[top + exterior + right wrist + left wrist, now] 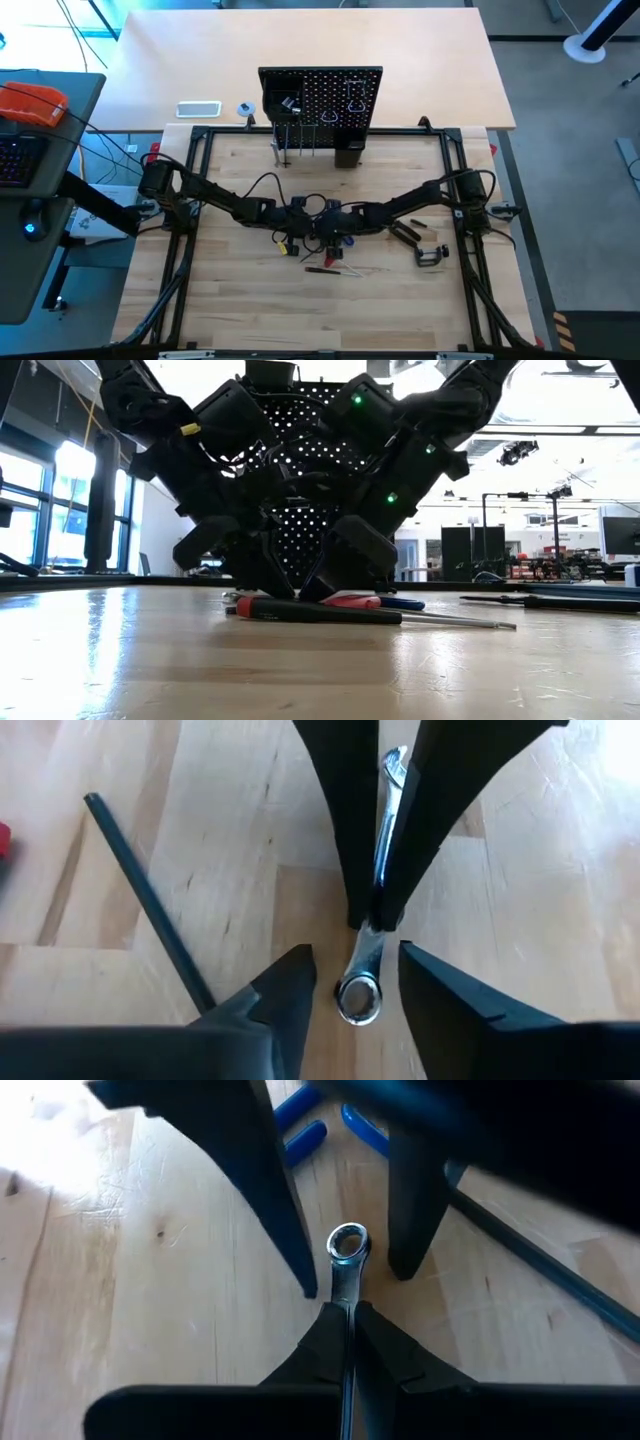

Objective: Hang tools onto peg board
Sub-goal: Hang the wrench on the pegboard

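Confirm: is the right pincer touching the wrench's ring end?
Apart. The right wrist view shows the right pincer open, bare wood between each finger and the wrench ring.

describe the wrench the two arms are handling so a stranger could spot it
Look at the middle of the wooden table, where both arms meet. The left gripper pinches a slim silver wrench, its ring end poking between the right gripper fingers; nearby tools have coloured handles.
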You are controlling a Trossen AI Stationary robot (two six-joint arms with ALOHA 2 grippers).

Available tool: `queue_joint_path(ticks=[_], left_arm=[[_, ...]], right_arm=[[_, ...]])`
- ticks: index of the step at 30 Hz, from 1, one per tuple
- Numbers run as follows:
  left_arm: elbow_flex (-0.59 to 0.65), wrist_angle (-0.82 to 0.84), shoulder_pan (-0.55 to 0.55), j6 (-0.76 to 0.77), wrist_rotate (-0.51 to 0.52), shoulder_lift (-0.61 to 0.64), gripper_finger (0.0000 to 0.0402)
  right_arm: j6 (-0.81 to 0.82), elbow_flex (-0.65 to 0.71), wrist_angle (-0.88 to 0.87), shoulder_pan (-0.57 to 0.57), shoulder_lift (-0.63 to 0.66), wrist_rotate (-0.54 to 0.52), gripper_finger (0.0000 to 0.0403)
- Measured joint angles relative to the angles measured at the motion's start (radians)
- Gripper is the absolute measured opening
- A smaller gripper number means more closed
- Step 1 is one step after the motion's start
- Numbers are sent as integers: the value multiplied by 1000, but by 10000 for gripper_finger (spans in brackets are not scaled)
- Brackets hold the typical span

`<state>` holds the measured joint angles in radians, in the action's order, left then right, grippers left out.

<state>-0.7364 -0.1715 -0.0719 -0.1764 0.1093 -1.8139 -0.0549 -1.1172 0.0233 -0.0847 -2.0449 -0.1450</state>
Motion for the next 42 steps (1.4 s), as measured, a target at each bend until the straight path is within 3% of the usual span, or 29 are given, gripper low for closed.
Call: queue_joint_path(ticks=[8,10,27,37,42], left_arm=[[1,-18,0,9,-17,-1,1],[0,-18,0,11,-17,-1,2],[0,-12,8,42,-30,13,4],[4,118,12,79,-62,109,82],[19,111,25,117,-87,105,117]], right_arm=[[-11,-2,-22,4,-2,12,21],[-22,-1,-23,4,-2,6,6],[-32,1,-27,6,-2,8,0],[-32,5,-22,1,23,19,2],[-55,7,-63,-6,54,23,25]])
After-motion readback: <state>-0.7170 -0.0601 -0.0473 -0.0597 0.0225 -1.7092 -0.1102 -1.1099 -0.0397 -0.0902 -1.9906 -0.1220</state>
